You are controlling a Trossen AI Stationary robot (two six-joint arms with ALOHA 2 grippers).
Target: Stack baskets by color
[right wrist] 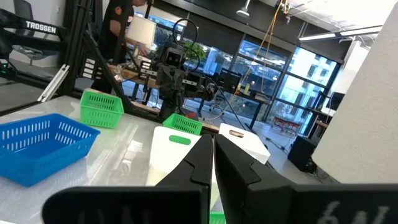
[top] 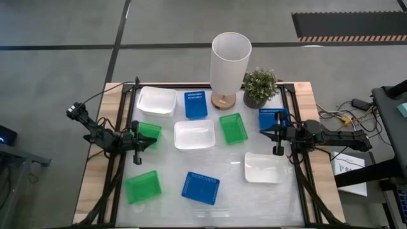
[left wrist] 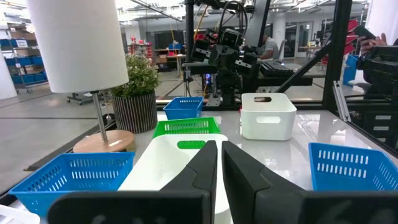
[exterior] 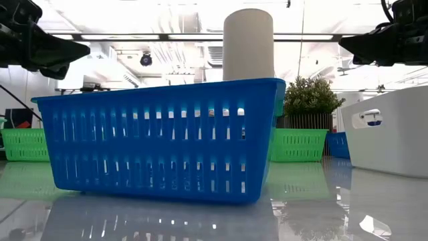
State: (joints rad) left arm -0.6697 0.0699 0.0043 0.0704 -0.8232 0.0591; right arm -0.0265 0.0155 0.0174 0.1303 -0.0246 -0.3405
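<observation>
Several baskets lie apart on the table, each resting on its bottom. The white ones (top: 156, 100) (top: 194, 134) (top: 262, 166), the blue ones (top: 196, 105) (top: 273, 117) (top: 200, 187) and the green ones (top: 149, 133) (top: 233, 128) (top: 142, 186) are scattered and unstacked. My left gripper (top: 154, 141) (left wrist: 219, 167) hovers level and shut at the table's left side, over the left green basket. My right gripper (top: 263, 131) (right wrist: 211, 163) hovers level and shut at the right side, beside the far right blue basket. Both hold nothing.
A tall white cylinder lamp (top: 229, 60) on a wooden foot and a potted plant (top: 259, 86) stand at the table's far edge. A black frame (top: 127, 95) borders the table. A person (right wrist: 118, 25) shows in the room beyond, in the right wrist view.
</observation>
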